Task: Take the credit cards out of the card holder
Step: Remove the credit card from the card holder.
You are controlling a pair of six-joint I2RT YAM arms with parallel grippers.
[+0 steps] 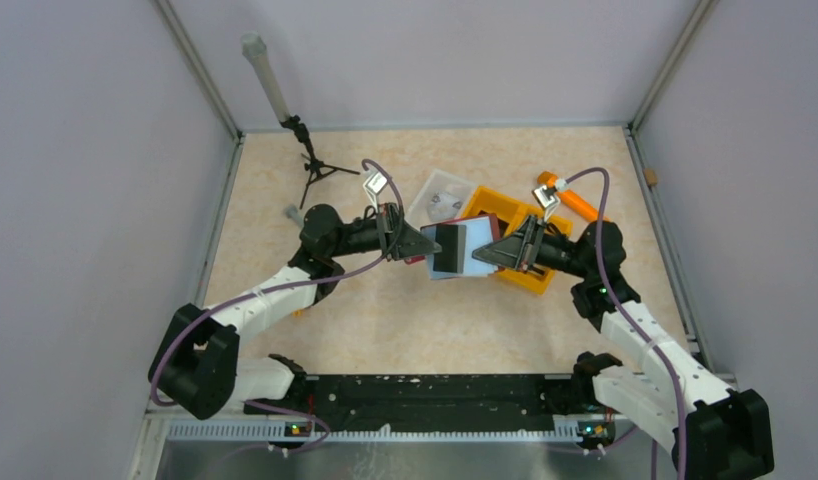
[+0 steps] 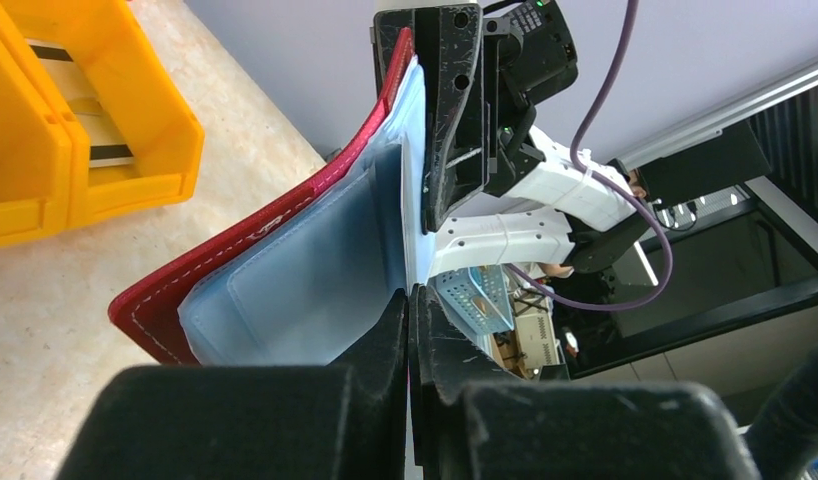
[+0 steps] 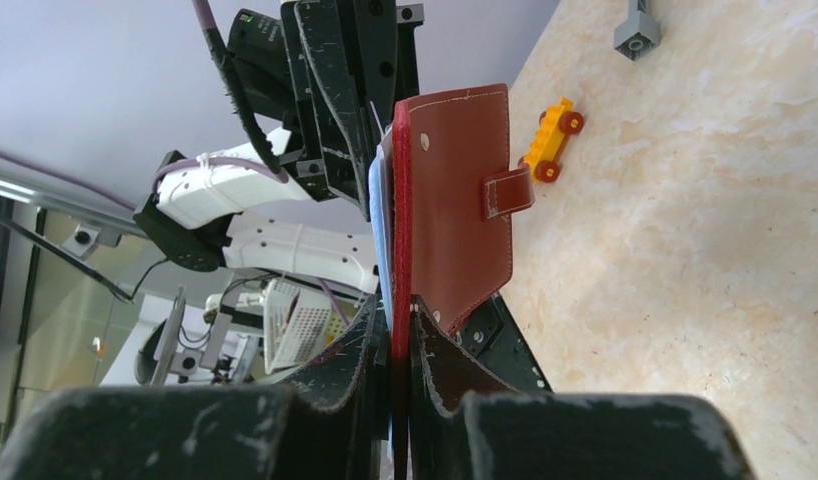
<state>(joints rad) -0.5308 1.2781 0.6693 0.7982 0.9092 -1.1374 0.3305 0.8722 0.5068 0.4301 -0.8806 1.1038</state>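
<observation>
The dark red card holder [image 1: 455, 250] hangs open above the table middle, held between both grippers. My left gripper [image 1: 432, 243] is shut on a thin pale inner leaf, seen edge-on in the left wrist view [image 2: 414, 250]; I cannot tell if a card is inside it. The pale blue pockets [image 2: 305, 290] and red cover [image 2: 275, 225] bend away to its left. My right gripper [image 1: 482, 255] is shut on the red cover's edge [image 3: 400, 250]; the outer face and strap tab [image 3: 510, 190] show. Striped pale credit cards [image 2: 85, 100] lie in the orange tray.
The orange two-compartment tray [image 1: 485, 205] sits just behind the right gripper, with a white square tray [image 1: 440, 198] beside it. A small tripod [image 1: 310, 165] stands at the back left, an orange tool [image 1: 570, 200] at the back right. A yellow toy car [image 3: 550, 140] and grey block [image 3: 635, 30] lie on the table.
</observation>
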